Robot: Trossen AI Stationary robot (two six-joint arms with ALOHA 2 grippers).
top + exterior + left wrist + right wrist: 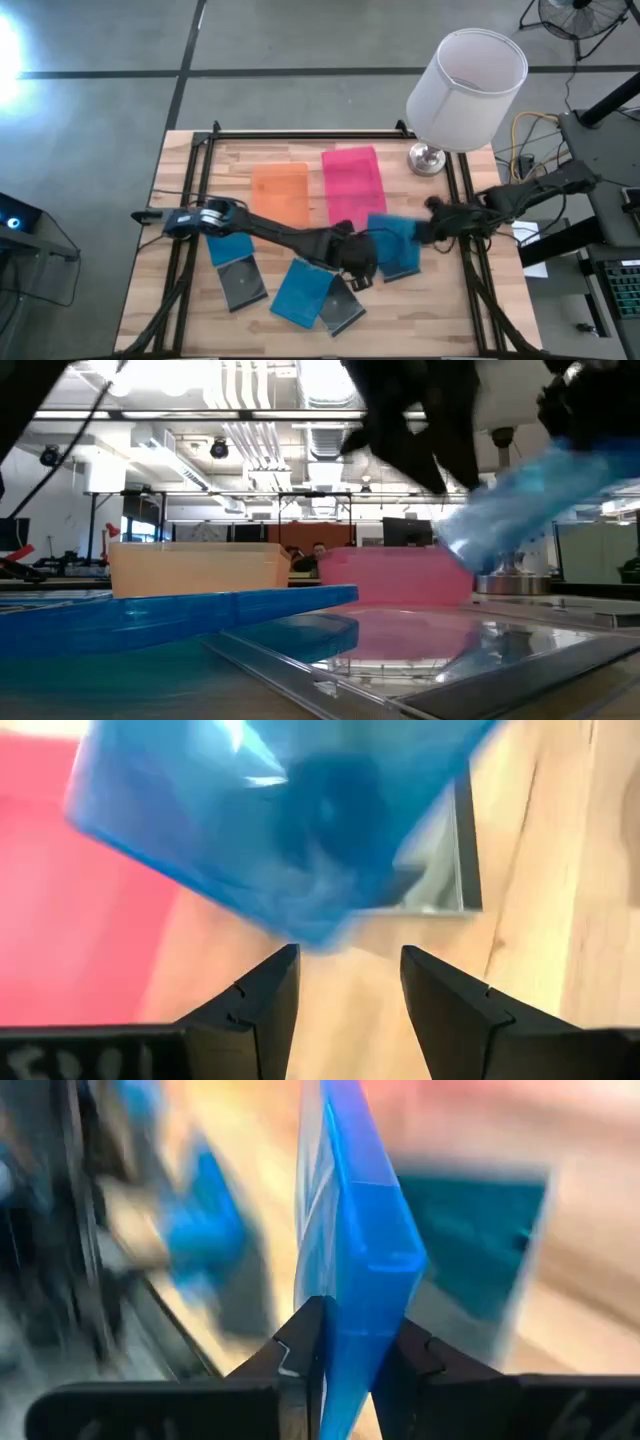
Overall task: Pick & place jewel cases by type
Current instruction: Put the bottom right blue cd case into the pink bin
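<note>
A bright blue jewel case (pixel 395 229) hangs tilted above the table's right middle, with my right gripper (pixel 350 1330) shut on it. Just left of it my left gripper (pixel 345 982) stands open, holding nothing, its fingers below the lifted case (pixel 290 820). A grey case (pixel 402 260) lies flat under the lifted one. More cases lie flat near the front: a blue one (pixel 230 247), a grey one (pixel 243 286), a blue one (pixel 302 293) and a grey one (pixel 341 306). My right gripper pinches the blue case between its two fingers at one edge (pixel 362 1305), one finger on each flat face. The fingers come slanting down from the table's right side. The case is lifted clear and slopes down away from the gripper (pixel 525 500).
An orange tray (pixel 280 192) and a pink tray (pixel 352 178) stand side by side at the far middle. A lamp with a white shade (pixel 466 88) stands at the far right corner. Black rails (pixel 190 200) run along the table's left and right sides.
</note>
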